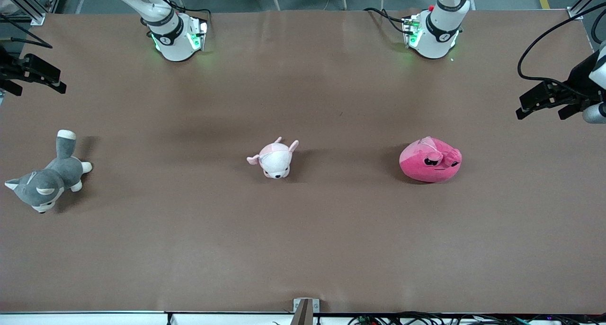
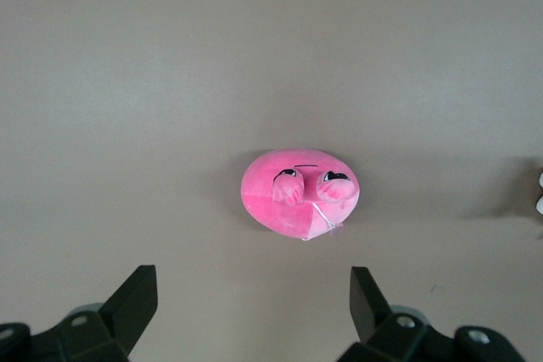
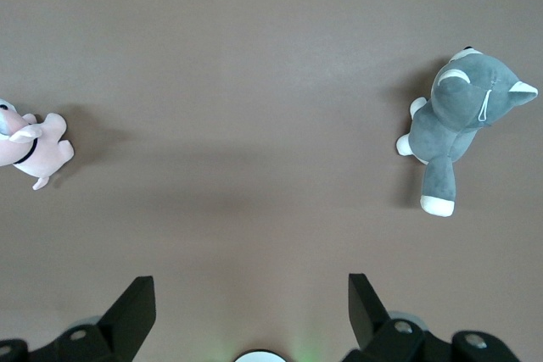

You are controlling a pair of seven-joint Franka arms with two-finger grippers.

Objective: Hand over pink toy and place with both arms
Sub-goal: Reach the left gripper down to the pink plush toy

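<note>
The pink toy (image 1: 430, 160), a round hot-pink plush with dark squinting eyes, lies on the brown table toward the left arm's end. In the left wrist view the pink toy (image 2: 299, 195) sits well below my left gripper (image 2: 253, 303), which is open with only bare table between its fingers. That left gripper (image 1: 539, 104) hangs high over the left arm's end of the table. My right gripper (image 1: 40, 78) hangs high over the right arm's end, apart from the toy. The right gripper (image 3: 252, 307) is open and holds nothing.
A small pale pink-and-white plush (image 1: 273, 159) lies mid-table, level with the pink toy. A grey-and-white plush dog (image 1: 47, 180) lies at the right arm's end. Both arm bases (image 1: 175, 36) (image 1: 433, 33) stand along the table edge farthest from the front camera.
</note>
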